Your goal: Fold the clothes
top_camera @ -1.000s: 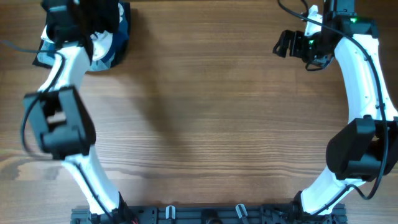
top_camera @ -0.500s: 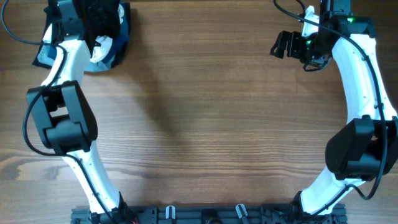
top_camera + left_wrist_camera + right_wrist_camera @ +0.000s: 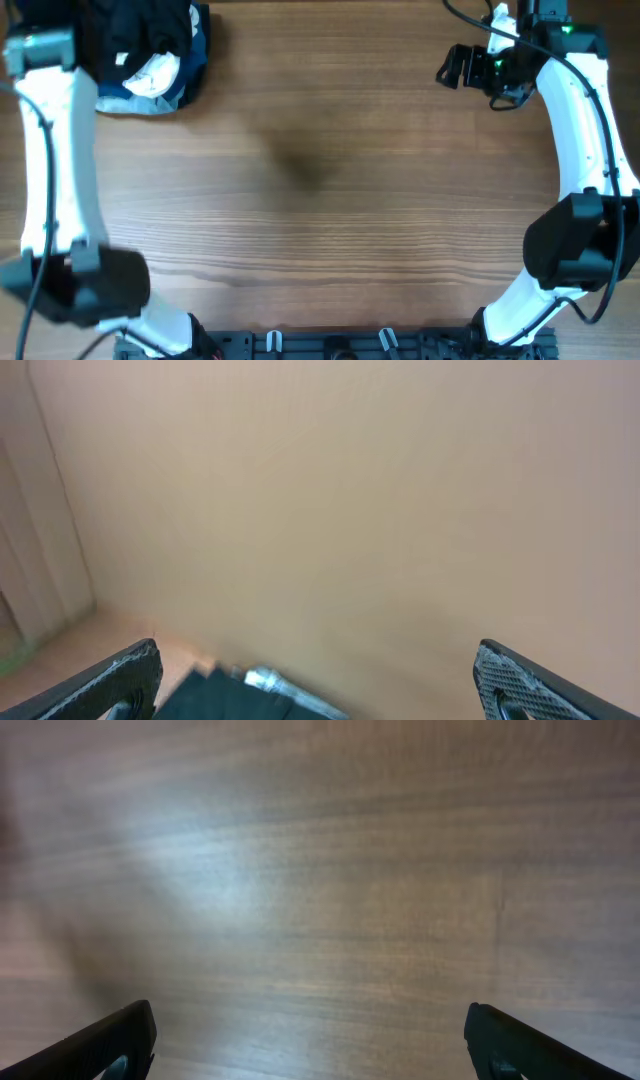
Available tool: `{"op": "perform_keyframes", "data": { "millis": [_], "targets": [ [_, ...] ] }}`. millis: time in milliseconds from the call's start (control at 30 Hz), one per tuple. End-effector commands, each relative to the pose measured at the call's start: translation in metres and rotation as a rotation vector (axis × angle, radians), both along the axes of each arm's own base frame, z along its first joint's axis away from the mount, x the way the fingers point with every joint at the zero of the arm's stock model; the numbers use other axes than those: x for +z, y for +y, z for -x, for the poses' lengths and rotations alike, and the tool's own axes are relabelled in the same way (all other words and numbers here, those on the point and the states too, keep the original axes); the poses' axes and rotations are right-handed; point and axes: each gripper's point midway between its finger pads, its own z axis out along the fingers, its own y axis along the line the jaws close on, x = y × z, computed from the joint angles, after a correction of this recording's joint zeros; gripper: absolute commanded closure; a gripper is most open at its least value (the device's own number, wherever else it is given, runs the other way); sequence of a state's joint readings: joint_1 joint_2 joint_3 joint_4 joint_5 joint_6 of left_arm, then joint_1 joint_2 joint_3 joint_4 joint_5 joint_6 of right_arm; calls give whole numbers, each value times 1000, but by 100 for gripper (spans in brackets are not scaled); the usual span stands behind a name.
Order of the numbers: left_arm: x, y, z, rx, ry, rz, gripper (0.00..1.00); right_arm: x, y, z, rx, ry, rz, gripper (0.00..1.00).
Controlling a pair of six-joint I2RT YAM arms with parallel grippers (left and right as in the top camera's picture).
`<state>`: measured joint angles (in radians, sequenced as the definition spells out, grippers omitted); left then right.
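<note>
The black garment [image 3: 145,24] lies bunched at the table's back left corner, on top of white [image 3: 152,74] and blue [image 3: 192,58] garments. A small light mark shows on it. My left arm [image 3: 45,60] reaches up along the far left edge, and its gripper does not show in the overhead view. In the left wrist view the left gripper [image 3: 320,685] is open wide and empty, facing a blurred tan surface. My right gripper [image 3: 445,70] hovers at the back right, far from the clothes. In the right wrist view it [image 3: 315,1040] is open and empty over bare wood.
The wooden table [image 3: 330,200] spreads between the two arms. A dark shape with a silver piece [image 3: 245,695] sits low in the left wrist view, and I cannot tell what it is. The arm bases stand at the front edge.
My left arm has swung from above the clothes pile out to the far left edge, uncovering the pile. The right arm has barely moved.
</note>
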<state>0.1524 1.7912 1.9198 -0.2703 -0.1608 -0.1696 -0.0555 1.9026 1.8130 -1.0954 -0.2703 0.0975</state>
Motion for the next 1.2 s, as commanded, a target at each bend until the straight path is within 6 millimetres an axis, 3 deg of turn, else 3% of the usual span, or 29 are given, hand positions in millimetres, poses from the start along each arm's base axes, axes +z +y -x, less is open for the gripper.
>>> {"op": "perform_keyframes", "data": {
  "millis": [0, 67, 100, 200, 333, 500, 600, 733, 933, 1167],
  "targets": [
    [6, -9, 17, -6, 36, -2, 0, 108, 4, 8, 51, -272, 19, 0],
    [0, -9, 17, -9, 60, 6, 0, 163, 5, 23, 52, -406, 31, 0],
    [-13, -17, 18, -46, 97, 61, 0, 185, 3, 32, 44, -464, 46, 0],
    [-39, -32, 23, -108, 193, 145, 0, 244, -5, 71, -1, -623, 105, 0],
    [-76, -34, 40, -98, 355, 176, 0, 291, -2, 121, -5, -763, 113, 0],
    [-103, -37, 58, -90, 485, 201, 0, 318, 0, 155, -9, -856, 118, 0],
    [-112, -38, 66, -87, 535, 211, 0, 324, 0, 167, -9, -880, 126, 0],
    [-116, -38, 69, -86, 553, 214, 0, 308, -4, 176, -23, -808, 142, 0],
    [-116, -38, 69, -86, 553, 214, 0, 289, -24, 158, -57, -844, 274, 0],
    [-116, -38, 69, -86, 553, 214, 0, 232, -15, 172, -19, -1008, 269, 0]
  ]
}}
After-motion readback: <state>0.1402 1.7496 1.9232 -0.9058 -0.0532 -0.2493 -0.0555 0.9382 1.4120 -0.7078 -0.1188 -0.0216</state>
